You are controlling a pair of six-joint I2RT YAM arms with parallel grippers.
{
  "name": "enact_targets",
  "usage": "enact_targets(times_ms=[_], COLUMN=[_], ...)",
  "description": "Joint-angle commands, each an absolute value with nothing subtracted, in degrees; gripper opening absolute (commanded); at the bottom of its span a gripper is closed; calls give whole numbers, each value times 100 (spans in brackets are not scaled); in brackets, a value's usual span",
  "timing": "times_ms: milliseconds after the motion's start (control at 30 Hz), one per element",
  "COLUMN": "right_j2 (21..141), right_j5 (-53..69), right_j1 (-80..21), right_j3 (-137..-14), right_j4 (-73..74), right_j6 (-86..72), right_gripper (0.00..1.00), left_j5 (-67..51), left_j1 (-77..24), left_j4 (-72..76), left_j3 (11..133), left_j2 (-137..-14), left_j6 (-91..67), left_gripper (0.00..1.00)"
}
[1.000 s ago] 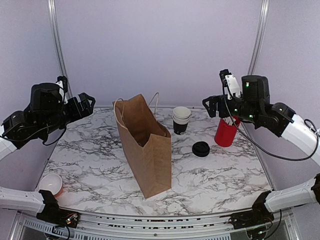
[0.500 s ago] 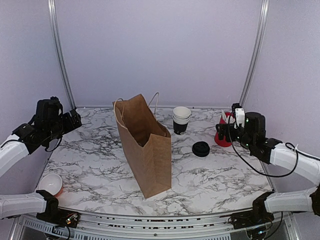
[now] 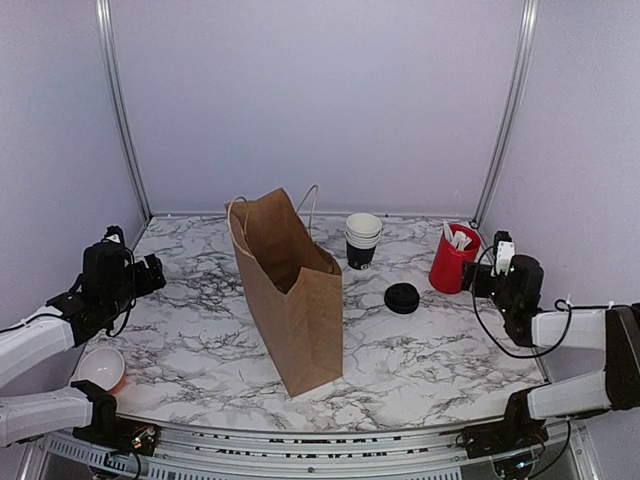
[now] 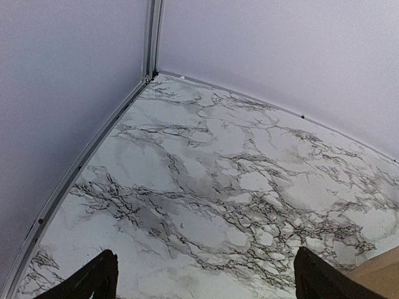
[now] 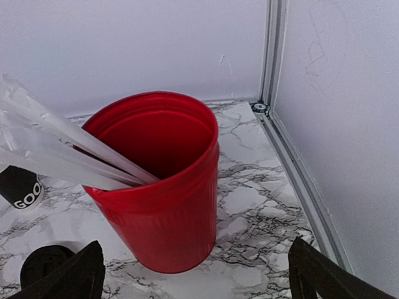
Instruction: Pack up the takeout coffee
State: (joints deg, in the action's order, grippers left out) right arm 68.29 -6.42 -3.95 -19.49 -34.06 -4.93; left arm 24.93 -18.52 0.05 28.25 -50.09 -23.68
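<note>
One small black cup lid — flat on the table, lying left of the right gripper [image 3: 478, 283], far from the left gripper [image 3: 150, 275] — both spread, empty.

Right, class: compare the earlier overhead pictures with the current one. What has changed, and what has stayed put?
Both arms dropped from raised poses and pulled outward: the left gripper is now low at the left, the right gripper low beside the red cup. Both are open, holding nothing. The paper bag, cup stack and black cup lid stayed put.
</note>
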Motion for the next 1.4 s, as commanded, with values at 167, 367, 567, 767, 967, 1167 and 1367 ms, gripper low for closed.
enact_targets(times_ms=[167, 367, 567, 767, 967, 1167, 1367], right_j2=[7525, 8364, 9330, 9297, 9362, 9384, 9302], right_j5=[-815, -988, -910, -830, -1422, -1810, -2164], right_j1=[-142, -141, -158, -158, -338, -545, -578], right_j3=[-1457, -885, -254, -379, -393, -487, -1103], right_j4=[-6056, -7692, -9991, -9722, -9841, -9724, -8466], right_j6=[192, 365, 446, 501, 569, 688, 582], right_gripper=[100, 98, 100, 97, 100, 100, 100], left_j5=[2427, 2982, 3273, 3788, 4016, 3620, 3403], left_j1=[-1544, -1516, -1486, -1425, -1127, -988, -953], left_j4=[1568, 2264, 2707, 3421, 4948, 6600, 8080], left_j3=[2176, 1872, 1852, 1925, 1363, 1212, 941], left_j2=[-4933, -5228, -5751, -6228, -6887, -7786, -8517], left_j6=[-1716, -1720, -1546, -1147, -760, -149, 141], left_gripper=[99, 99, 99, 99, 99, 99, 99])
